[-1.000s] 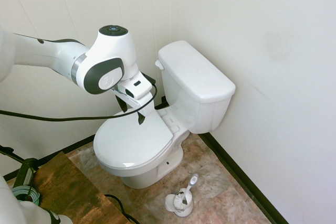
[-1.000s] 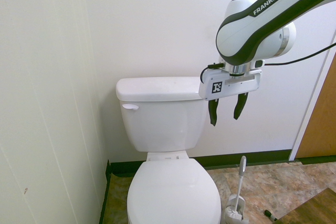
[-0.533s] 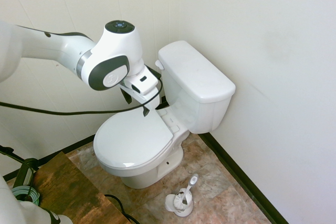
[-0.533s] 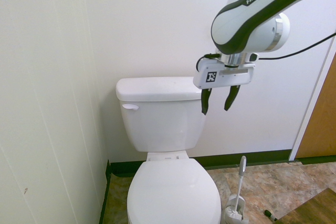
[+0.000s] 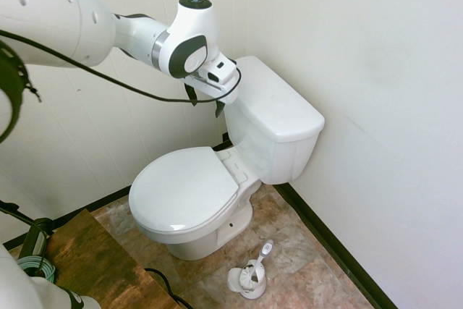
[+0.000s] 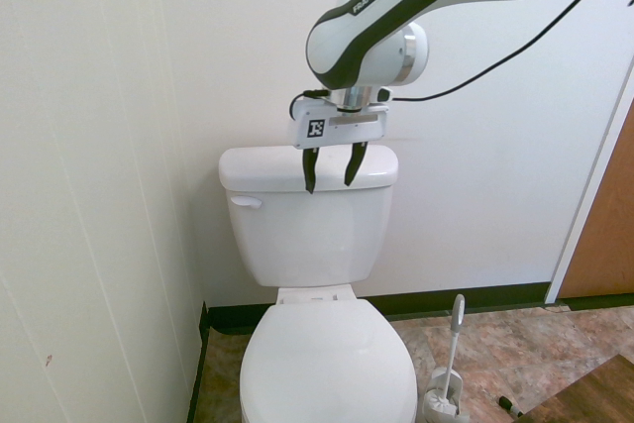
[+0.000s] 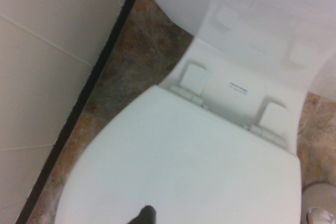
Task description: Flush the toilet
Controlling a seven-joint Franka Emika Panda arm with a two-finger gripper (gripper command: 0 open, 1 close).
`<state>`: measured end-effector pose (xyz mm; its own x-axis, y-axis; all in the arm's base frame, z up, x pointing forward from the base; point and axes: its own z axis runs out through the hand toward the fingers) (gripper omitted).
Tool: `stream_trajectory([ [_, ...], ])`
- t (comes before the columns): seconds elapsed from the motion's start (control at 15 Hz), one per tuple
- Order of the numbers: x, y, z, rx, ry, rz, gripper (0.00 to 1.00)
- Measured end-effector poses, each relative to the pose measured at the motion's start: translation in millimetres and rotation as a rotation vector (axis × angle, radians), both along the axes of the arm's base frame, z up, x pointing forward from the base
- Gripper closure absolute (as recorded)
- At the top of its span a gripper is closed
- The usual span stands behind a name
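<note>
Before the tank, flush still to come

Near the toilet [image 6: 312,235], standing against the wall [image 6: 446,225], the pincer [image 6: 331,185] hangs spread and empty; the lever [image 6: 246,202] appears unpressed, so reaching and pushing it remain.

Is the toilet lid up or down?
Down: the oval toilet lid lies flat over the bowl, and the second exterior view shows its unbroken white top.

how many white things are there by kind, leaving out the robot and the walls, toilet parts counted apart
tank: 1
tank lid: 1
flush lever: 1
seat lid: 1
brush: 1
brush holder: 1
bowl: 1
total: 7
</note>
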<state>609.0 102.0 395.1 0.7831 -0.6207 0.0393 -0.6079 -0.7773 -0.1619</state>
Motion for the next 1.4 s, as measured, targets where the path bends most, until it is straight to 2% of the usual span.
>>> stream_trajectory([
  [0.27, 38, 49, -10, 0.003, -0.012, 0.043, 0.00],
  [0.53, 75, 69, -27, -0.017, -0.040, 0.055, 0.00],
  [0.6, 81, 72, -28, -0.019, -0.046, 0.058, 1.00],
  [1.4, 122, 101, -47, -0.021, -0.078, 0.070, 1.00],
])
